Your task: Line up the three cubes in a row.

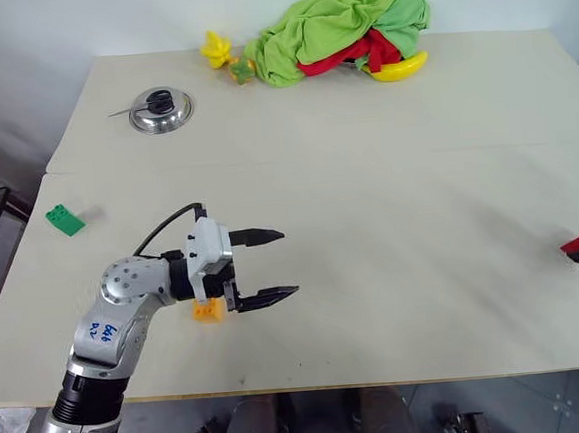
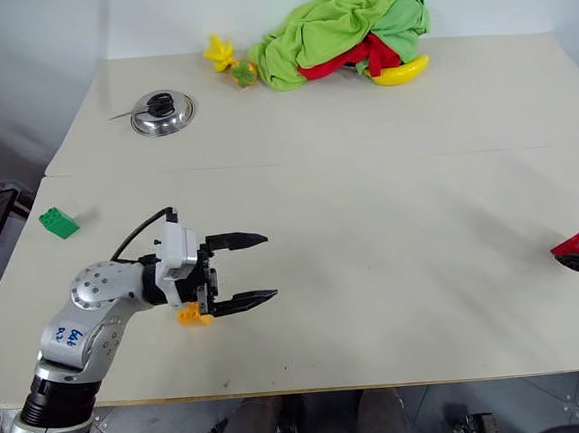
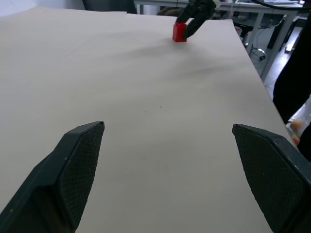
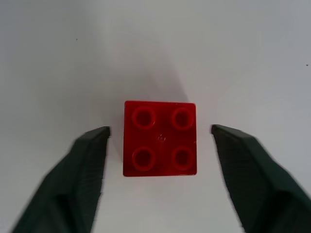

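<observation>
Beige table (image 1: 391, 229) against white wall, left fingers (image 1: 265, 267) spread empty, right fingers (image 4: 155, 145) straddling red cube (image 4: 160, 138), gaps both sides

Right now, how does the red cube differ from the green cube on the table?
The red cube sits at the table's right edge, while the green cube lies near the left edge. The red cube has the right gripper straddling it, fingers on both sides with gaps showing; the green cube has no gripper near it. The red cube stands flat, studs up; the green cube looks tilted. Both are small studded building blocks resting on the table.
</observation>
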Robot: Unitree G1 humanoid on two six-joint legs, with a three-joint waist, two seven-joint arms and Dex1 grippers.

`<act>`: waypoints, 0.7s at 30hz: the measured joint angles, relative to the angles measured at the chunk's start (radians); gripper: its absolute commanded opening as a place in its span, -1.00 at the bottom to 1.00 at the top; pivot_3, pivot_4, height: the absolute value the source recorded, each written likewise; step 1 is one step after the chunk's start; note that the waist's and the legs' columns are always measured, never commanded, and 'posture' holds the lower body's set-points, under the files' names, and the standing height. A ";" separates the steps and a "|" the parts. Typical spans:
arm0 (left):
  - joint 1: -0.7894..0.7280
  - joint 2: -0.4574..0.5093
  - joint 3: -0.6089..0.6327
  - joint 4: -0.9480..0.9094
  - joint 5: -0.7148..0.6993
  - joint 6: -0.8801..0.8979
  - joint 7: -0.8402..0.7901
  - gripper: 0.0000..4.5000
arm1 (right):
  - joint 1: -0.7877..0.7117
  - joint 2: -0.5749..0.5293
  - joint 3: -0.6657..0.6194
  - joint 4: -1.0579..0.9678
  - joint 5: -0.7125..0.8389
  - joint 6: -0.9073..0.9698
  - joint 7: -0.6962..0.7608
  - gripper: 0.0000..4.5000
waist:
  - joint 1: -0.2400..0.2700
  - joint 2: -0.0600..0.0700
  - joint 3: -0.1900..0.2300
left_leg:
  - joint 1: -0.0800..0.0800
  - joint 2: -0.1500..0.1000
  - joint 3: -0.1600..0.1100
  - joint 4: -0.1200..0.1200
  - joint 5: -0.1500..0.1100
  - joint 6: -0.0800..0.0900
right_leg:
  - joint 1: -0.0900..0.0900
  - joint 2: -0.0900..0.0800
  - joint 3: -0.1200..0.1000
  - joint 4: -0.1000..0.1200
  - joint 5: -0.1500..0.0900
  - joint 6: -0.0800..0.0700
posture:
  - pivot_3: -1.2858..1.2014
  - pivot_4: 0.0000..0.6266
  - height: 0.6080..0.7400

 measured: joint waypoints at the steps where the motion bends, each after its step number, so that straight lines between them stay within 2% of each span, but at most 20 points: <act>1: -0.001 0.000 0.000 0.000 0.000 0.000 0.000 1.00 | -0.006 0.000 0.002 0.002 -0.001 -0.002 0.005 0.00 | 0.000 0.000 0.000 | 0.000 0.000 0.000 0.000 0.000 0.000 | 0.000 0.000 0.000 0.000 0.000 0.000 | 0.03 -0.52 1.00; 3: -0.001 0.000 0.000 0.000 0.001 0.000 0.000 1.00 | -0.023 0.000 0.009 0.009 -0.008 -0.020 0.028 -0.31 | 0.001 0.000 0.000 | 0.000 0.000 0.000 0.000 0.000 0.000 | 0.000 0.000 0.000 0.000 0.000 0.000 | 0.03 -0.52 1.00; 4: -0.002 0.000 0.000 0.000 0.001 -0.001 0.001 1.00 | -0.035 0.000 0.013 0.010 -0.011 -0.021 0.037 -0.34 | 0.000 0.000 0.000 | 0.000 0.000 0.000 0.000 0.000 0.000 | 0.000 0.000 0.000 0.000 0.000 0.000 | 0.03 -0.52 1.00; 7: -0.002 0.000 0.001 0.001 0.002 -0.002 0.004 1.00 | -0.064 0.000 0.014 0.004 -0.003 -0.016 0.103 -0.34 | 0.000 0.000 0.000 | 0.000 0.000 0.000 0.000 0.000 0.000 | 0.000 0.000 0.000 0.000 0.000 0.000 | 0.03 -0.52 1.00; 11: 0.002 0.005 0.010 0.009 0.009 -0.024 0.003 1.00 | -0.054 0.008 0.081 -0.206 0.024 0.009 0.324 -0.34 | -0.001 0.001 0.000 | 0.000 0.001 0.000 0.001 0.000 0.000 | 0.000 0.000 0.000 0.000 0.000 0.000 | 0.03 -0.52 1.00; 13: 0.004 0.007 0.017 0.015 0.010 -0.034 -0.001 1.00 | -0.064 0.027 0.116 -0.341 0.041 0.048 0.338 -0.34 | -0.003 0.001 0.000 | 0.000 0.001 0.000 0.002 0.000 -0.001 | 0.000 0.001 0.000 0.001 0.000 0.000 | 0.03 -0.52 1.00; 17: 0.001 0.009 0.021 0.053 0.010 -0.045 -0.003 1.00 | -0.162 0.173 0.226 -0.651 0.092 0.134 0.340 -0.34 | -0.017 0.001 0.000 | 0.000 0.003 -0.001 0.004 0.000 -0.003 | -0.001 0.002 -0.001 0.003 0.000 0.000 | 0.03 -0.52 1.00; 21: 0.000 0.008 0.041 0.090 0.010 -0.060 -0.004 1.00 | -0.226 0.278 0.337 -0.763 0.086 0.157 0.340 -0.34 | 0.000 0.001 0.001 | -0.002 0.001 -0.003 0.005 0.000 -0.003 | -0.001 0.001 -0.001 0.003 0.000 0.000 | 0.03 -0.52 1.00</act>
